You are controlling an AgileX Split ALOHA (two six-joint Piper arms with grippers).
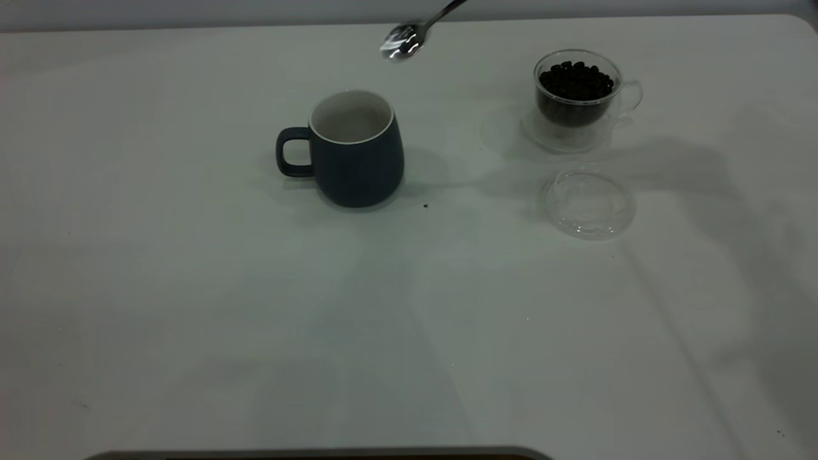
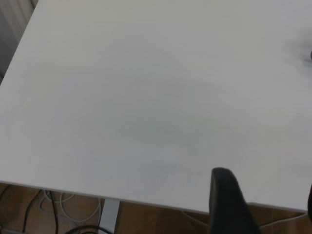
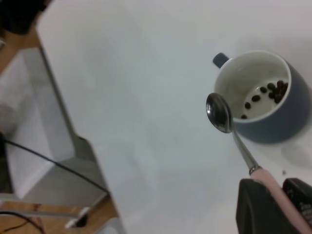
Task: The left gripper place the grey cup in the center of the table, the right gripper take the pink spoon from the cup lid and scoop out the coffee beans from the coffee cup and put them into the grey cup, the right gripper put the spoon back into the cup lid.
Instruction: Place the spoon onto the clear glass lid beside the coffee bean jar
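Observation:
The grey cup (image 1: 354,153) stands upright near the table's middle, handle toward the left arm's side; several coffee beans lie in it (image 3: 253,92). The pink-handled spoon (image 3: 222,114) hangs in the air, its metal bowl (image 1: 402,39) empty and just behind the cup's rim. My right gripper (image 3: 280,200) is shut on the pink handle. The glass coffee cup (image 1: 578,92) full of dark beans stands at the right, and the clear cup lid (image 1: 588,201) lies in front of it, with nothing in it. My left gripper (image 2: 266,185) is open over the table's edge, holding nothing.
A single stray bean (image 1: 425,206) lies on the white table (image 1: 192,287) just right of the grey cup. The table's edge and cables on the floor (image 2: 58,214) show beneath the left gripper.

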